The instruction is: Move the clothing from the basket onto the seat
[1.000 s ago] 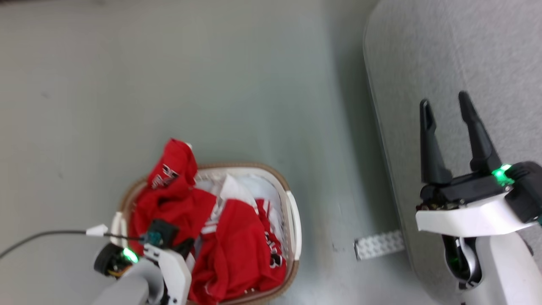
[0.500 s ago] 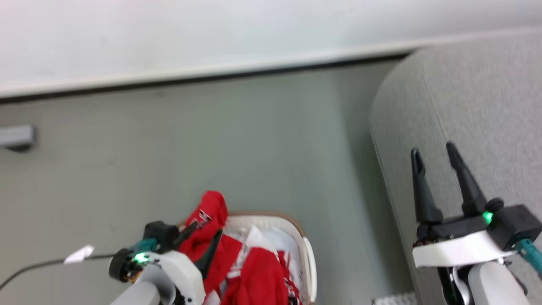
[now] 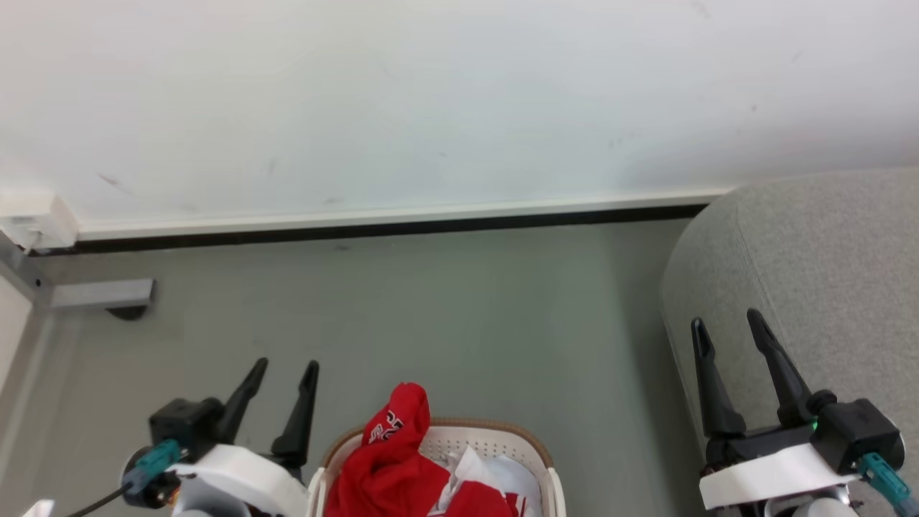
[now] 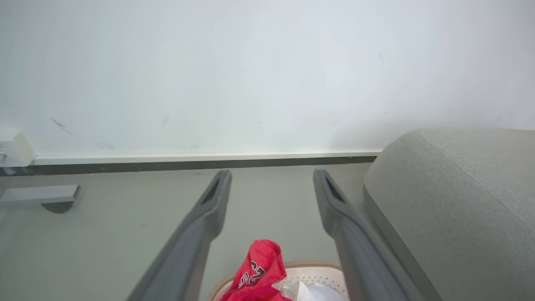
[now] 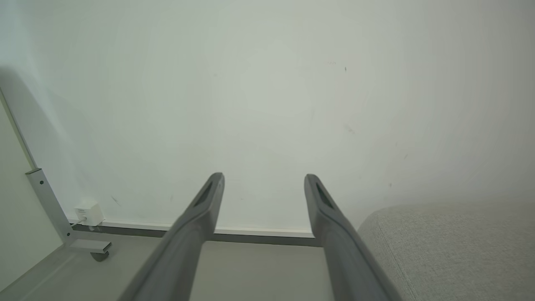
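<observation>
Red clothing (image 3: 391, 459) with black-and-white lettering lies in the white basket (image 3: 495, 439) with a brown rim, at the bottom edge of the head view; one red fold sticks up over the far rim. My left gripper (image 3: 284, 369) stands open and empty to the left of the basket, above the floor. In the left wrist view the clothing (image 4: 256, 271) and basket (image 4: 313, 274) show low between the spread fingers (image 4: 209, 209). My right gripper (image 3: 724, 324) is open and empty, over the edge of the light-grey seat (image 3: 826, 258). The seat (image 4: 451, 196) rises at the right.
A white wall with a dark baseboard (image 3: 359, 230) closes the far side of the grey floor. A grey metal foot (image 3: 100, 294) and a white box (image 3: 29, 215) sit at the left by the wall. A black cable (image 3: 93, 506) trails from my left wrist.
The head camera has tilted up, bringing the wall into view. My left gripper rose out of the basket, let go of the red clothing and now stands open. The right gripper stays open.
</observation>
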